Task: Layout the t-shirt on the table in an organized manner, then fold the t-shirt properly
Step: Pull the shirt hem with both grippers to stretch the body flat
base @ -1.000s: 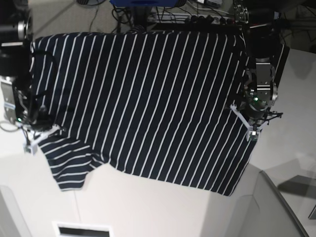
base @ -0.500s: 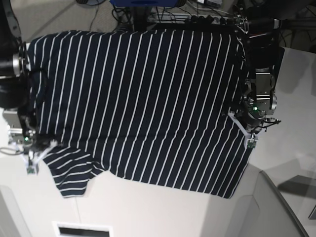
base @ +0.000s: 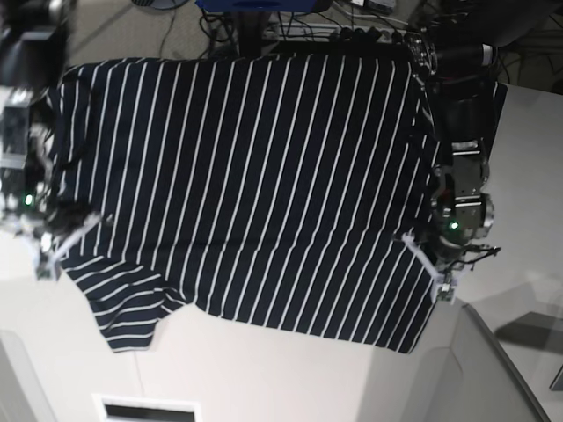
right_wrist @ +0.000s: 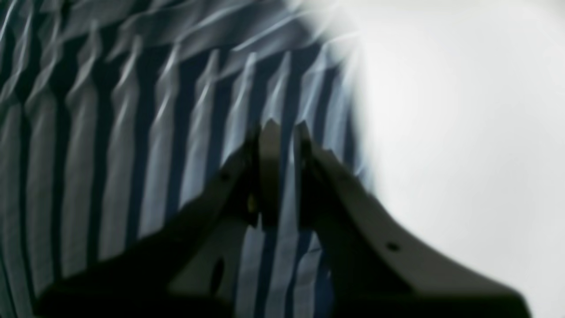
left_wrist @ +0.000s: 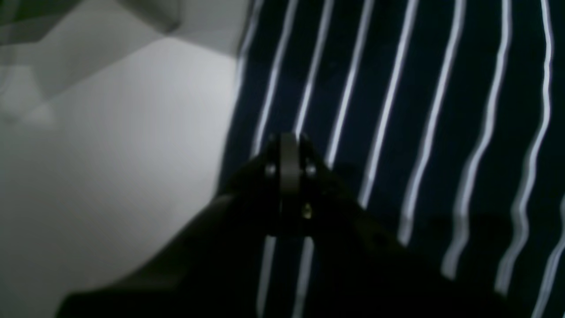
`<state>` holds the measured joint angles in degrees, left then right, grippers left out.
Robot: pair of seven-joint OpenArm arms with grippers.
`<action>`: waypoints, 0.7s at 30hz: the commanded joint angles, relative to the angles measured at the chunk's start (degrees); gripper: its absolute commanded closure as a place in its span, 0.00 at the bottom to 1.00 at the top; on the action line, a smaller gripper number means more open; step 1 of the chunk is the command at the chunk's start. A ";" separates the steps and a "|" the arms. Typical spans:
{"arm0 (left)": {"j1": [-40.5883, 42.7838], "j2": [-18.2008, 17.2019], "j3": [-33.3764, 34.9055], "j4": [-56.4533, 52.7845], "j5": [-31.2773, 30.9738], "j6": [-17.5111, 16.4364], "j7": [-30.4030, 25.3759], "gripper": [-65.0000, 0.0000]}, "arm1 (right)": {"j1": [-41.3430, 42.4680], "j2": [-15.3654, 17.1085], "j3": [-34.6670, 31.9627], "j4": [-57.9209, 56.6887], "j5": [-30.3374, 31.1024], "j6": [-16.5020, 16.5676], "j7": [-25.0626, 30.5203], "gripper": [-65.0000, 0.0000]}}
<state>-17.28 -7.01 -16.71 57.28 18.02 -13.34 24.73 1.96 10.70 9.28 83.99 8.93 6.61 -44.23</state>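
Note:
The t-shirt [base: 246,185], dark navy with thin white stripes, is stretched wide between my two grippers over the white table [base: 264,378]. One sleeve [base: 132,303] hangs at the lower left. In the base view my left gripper [base: 437,274] is shut on the shirt's right edge, and my right gripper [base: 46,251] is shut on its left edge above the sleeve. The left wrist view has the left gripper [left_wrist: 284,143] pinching striped t-shirt [left_wrist: 419,110] beside bare table [left_wrist: 110,132]. The blurred right wrist view shows the right gripper [right_wrist: 282,130] with a fold of t-shirt [right_wrist: 132,154] between its fingers.
Cables and a power strip [base: 343,31] lie on the floor behind the table, next to a blue object [base: 255,4]. A white rectangular slot [base: 145,409] sits at the near edge. The table's angled corner [base: 493,343] is at the lower right.
My left gripper has pulled the shirt's right edge toward the near side of the table. My right gripper dipped toward the near side, then came back, still holding the cloth.

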 commanded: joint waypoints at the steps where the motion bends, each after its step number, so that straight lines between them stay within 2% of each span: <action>1: -0.79 -0.16 -0.13 1.58 0.04 0.38 -1.04 1.00 | -0.68 -0.02 1.14 3.88 -0.27 -0.41 -0.12 0.91; 5: 6.24 0.02 -0.13 8.17 0.13 0.29 -0.95 1.00 | -7.89 -3.89 1.58 12.06 -0.27 -0.41 -5.49 0.91; 11: 14.24 -1.30 -0.13 11.34 0.04 0.29 -1.39 1.00 | -13.08 -8.19 1.67 10.21 -0.53 -0.85 -5.84 0.91; 16: 14.60 -1.65 -0.13 11.34 -0.13 0.29 -1.39 1.00 | -11.06 -8.02 1.67 0.37 -0.62 -0.85 -0.65 0.91; 21: 14.16 -1.39 -0.13 11.34 0.04 0.29 -1.39 1.00 | -6.57 -5.47 1.67 -8.51 -0.62 -0.85 -0.12 0.92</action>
<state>-2.02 -7.94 -16.75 67.61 18.02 -13.45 24.27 -4.29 4.84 10.76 75.44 9.02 6.09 -43.42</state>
